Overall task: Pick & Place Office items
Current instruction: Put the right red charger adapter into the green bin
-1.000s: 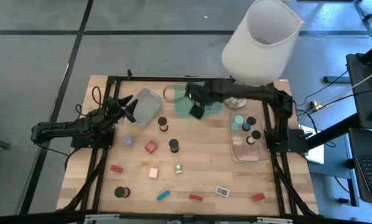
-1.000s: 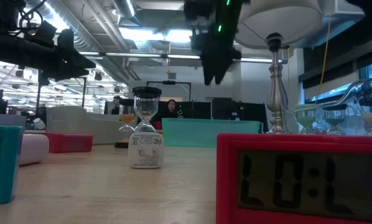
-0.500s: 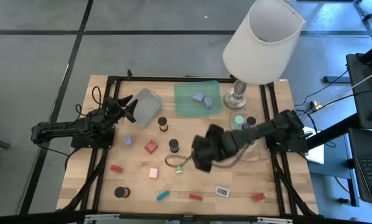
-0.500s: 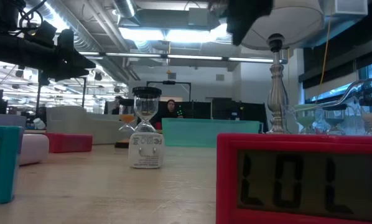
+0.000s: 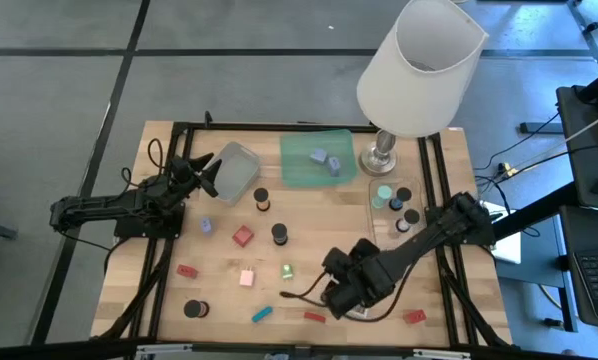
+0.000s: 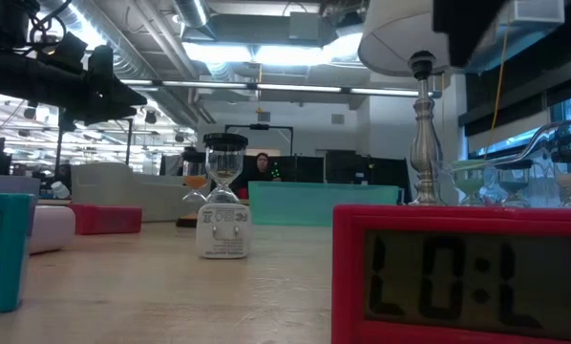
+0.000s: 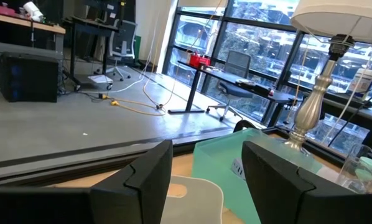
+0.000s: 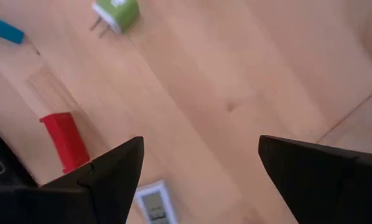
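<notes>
red bar and green charger lie left of the open right claw.

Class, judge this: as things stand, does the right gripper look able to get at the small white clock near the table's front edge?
Probably yes: the right gripper hangs open just above the white clock, with only bare table between its fingers.

The red clock at the surface's near edge reads "L0:L" on its display. The white plug has tiny print, way too small to read.

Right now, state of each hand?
Left hand: open, empty, parked by the grey tray.
Right hand: open, empty, above the small white clock.
</notes>
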Action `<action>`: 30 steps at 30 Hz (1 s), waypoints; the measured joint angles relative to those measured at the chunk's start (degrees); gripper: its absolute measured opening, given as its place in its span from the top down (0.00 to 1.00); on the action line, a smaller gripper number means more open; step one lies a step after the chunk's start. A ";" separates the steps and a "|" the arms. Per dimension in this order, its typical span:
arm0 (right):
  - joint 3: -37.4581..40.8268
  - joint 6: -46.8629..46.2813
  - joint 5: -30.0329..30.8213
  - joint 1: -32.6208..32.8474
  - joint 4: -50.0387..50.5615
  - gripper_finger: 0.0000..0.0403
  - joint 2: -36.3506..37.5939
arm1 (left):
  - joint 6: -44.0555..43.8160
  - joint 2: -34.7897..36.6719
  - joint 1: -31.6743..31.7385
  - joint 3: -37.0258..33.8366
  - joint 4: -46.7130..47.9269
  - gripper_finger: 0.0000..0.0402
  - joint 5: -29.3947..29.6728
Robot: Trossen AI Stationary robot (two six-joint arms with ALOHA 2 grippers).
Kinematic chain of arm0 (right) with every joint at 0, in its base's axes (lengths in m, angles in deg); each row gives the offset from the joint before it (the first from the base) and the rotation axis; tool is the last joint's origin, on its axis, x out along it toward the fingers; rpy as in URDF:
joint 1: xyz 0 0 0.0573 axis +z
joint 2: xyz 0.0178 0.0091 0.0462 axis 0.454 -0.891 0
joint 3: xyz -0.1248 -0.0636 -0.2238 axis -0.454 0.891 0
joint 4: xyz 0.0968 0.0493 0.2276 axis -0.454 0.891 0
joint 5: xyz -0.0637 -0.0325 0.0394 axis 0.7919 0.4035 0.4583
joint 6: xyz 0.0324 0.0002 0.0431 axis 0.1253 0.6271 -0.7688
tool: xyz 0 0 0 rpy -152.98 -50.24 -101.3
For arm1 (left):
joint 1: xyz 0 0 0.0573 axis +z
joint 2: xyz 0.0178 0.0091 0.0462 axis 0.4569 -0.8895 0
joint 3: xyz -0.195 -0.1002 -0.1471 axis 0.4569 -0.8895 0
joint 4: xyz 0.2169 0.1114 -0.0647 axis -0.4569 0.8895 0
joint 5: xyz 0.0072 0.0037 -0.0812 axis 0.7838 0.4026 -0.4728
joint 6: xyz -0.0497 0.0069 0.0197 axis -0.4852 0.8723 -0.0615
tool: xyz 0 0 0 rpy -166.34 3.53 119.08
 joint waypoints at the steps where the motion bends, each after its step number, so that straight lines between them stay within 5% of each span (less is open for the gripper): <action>1: 0.00 -1.50 -0.89 0.18 -0.50 0.21 -0.73 | 0.00 0.00 0.01 -0.01 0.07 0.52 0.00; 6: 0.00 -3.69 -3.23 1.69 -6.88 0.21 -3.95 | -0.01 0.00 0.00 -0.01 -0.20 0.53 0.00; 10: 0.00 7.70 -5.30 3.25 -13.29 0.21 -7.10 | 0.00 0.00 0.00 -0.01 -0.22 0.53 0.00; 15: 0.02 18.39 -1.84 5.62 -16.63 0.21 -9.62 | -0.01 0.00 -0.01 -0.01 -0.23 0.52 0.00; 22: 0.04 21.26 1.25 6.81 -18.81 0.21 -9.67 | 0.00 0.00 -0.01 0.01 -0.24 0.52 0.00; 30: 0.04 9.45 -13.02 7.32 -8.52 0.21 -9.67 | -0.01 0.00 0.00 0.00 -0.24 0.53 0.01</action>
